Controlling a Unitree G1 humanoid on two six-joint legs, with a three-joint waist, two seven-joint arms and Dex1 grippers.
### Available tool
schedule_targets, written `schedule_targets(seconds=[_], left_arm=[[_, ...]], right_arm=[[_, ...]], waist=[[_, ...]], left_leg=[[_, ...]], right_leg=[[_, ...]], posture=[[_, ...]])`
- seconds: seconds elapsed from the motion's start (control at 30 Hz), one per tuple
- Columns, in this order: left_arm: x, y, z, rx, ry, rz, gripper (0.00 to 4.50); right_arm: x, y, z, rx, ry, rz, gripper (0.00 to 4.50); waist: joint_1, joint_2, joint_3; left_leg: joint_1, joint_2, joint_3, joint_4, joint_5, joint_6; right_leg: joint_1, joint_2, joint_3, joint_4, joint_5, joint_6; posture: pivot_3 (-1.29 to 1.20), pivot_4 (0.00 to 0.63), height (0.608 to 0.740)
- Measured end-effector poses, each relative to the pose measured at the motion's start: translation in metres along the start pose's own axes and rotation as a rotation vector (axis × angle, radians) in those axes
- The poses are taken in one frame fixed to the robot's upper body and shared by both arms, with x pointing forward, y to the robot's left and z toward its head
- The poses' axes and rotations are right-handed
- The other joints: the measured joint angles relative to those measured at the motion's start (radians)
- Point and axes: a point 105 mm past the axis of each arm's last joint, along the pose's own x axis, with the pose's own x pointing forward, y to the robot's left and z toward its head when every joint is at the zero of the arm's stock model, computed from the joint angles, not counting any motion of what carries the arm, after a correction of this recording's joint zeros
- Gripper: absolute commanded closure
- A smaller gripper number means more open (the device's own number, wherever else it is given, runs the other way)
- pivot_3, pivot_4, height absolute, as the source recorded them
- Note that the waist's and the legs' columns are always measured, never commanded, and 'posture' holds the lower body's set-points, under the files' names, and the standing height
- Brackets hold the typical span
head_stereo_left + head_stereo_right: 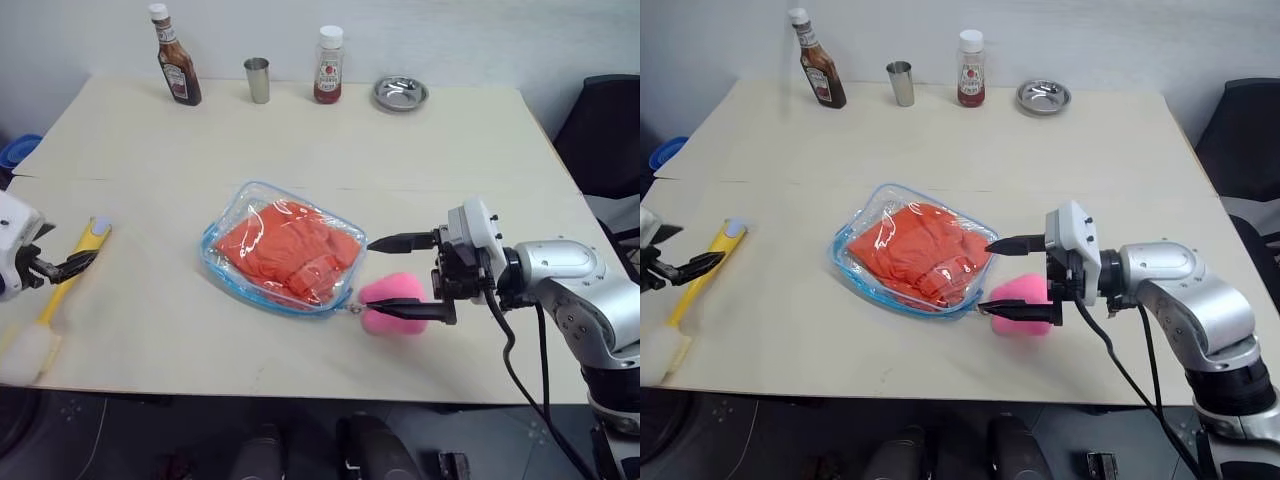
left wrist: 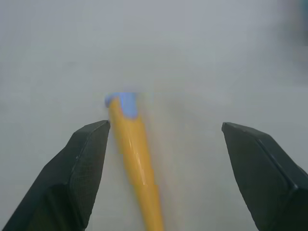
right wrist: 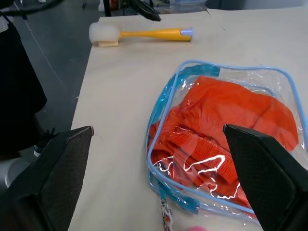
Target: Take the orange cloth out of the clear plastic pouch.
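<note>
Clear plastic pouch (image 1: 262,203) lies flat mid-table: glossy, see-thru, roughly square w/ rounded corners, light-blue zipper trim round the edge, small metal pull at the corner nearest the pink ball. Orange cloth (image 1: 290,250) is inside it, soft, wrinkled, bunched, filling most of the bag; plastic over it shows white glare streaks in the right wrist view.

Fluffy pink ball (image 1: 393,303) sits on the table (image 1: 450,150) just beside that corner. Table top is pale, smooth, matte.

Near the table's left edge: long brush w/ yellow plastic handle (image 1: 70,270), blue tip, white spongy head.

At the far edge: brown sauce bottle (image 1: 177,62), small metal cup (image 1: 258,80), red ketchup bottle (image 1: 328,66), shallow round metal dish (image 1: 400,93).

Right gripper (image 1: 405,277): fingers wide apart, one above the other, pointing at the pouch's near-right corner; nothing held. Lower finger crosses in front of the pink ball; contact can't tell.

Left gripper (image 2: 163,144): fingers spread wide, empty, over the yellow handle near the left table edge, not gripping it.
</note>
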Motion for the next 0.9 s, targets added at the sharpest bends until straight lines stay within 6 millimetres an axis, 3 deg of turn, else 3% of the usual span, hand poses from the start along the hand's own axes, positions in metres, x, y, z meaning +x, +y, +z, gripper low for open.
schedule_targets(seconds=[0.1,0.3,0.43,0.73,0.83,0.9], left_arm=[[0.011,-0.027,0.017,0.178,-0.023,-0.182,0.55],[0.063,-0.056,0.042,0.565,-0.091,-0.37,0.55],[0.097,-0.08,0.046,0.735,-0.14,-0.472,0.55],[0.119,-0.085,0.042,0.893,-0.156,-0.557,0.55],[0.122,-0.087,0.041,0.898,-0.167,-0.571,1.13],[0.122,-0.087,0.04,0.904,-0.172,-0.578,1.76]], right_arm=[[-0.003,0.003,-0.005,0.02,0.012,-0.022,0.0],[-0.008,0.004,-0.002,0.016,0.01,-0.073,0.0],[-0.01,0.006,0.0,0.016,0.005,-0.1,0.0],[-0.013,0.01,-0.001,0.024,0.013,-0.161,0.0],[-0.013,0.012,-0.001,0.028,0.01,-0.166,0.0],[-0.012,0.012,-0.002,0.036,0.009,-0.167,0.0]], waist=[[0.001,0.0,0.0],[0.004,0.0,0.0],[-0.003,0.0,0.0],[0.003,0.0,0.0],[0.003,0.0,0.0],[0.002,0.0,0.0]], left_leg=[[0.0,0.0,0.0,0.0,0.0,0.001],[0.0,-0.001,0.001,0.001,-0.001,0.005],[-0.001,0.0,0.003,0.001,-0.001,0.003],[-0.001,0.001,0.004,0.003,0.0,0.001],[-0.001,0.001,0.004,0.003,0.0,0.001],[-0.001,0.001,0.003,0.003,0.0,0.001]], right_leg=[[0.0,0.0,0.0,0.0,0.0,0.0],[0.0,0.0,0.001,0.002,0.0,0.0],[-0.002,0.002,0.003,0.004,0.0,0.0],[-0.002,0.003,0.003,0.005,0.0,0.0],[-0.002,0.003,0.003,0.005,0.0,0.0],[-0.002,0.003,0.003,0.005,0.0,0.0]], posture=[[0.0,0.15,0.74],[0.0,0.15,0.74],[0.0,0.15,0.74],[0.0,0.15,0.74],[0.0,0.15,0.74],[0.0,0.15,0.74]])
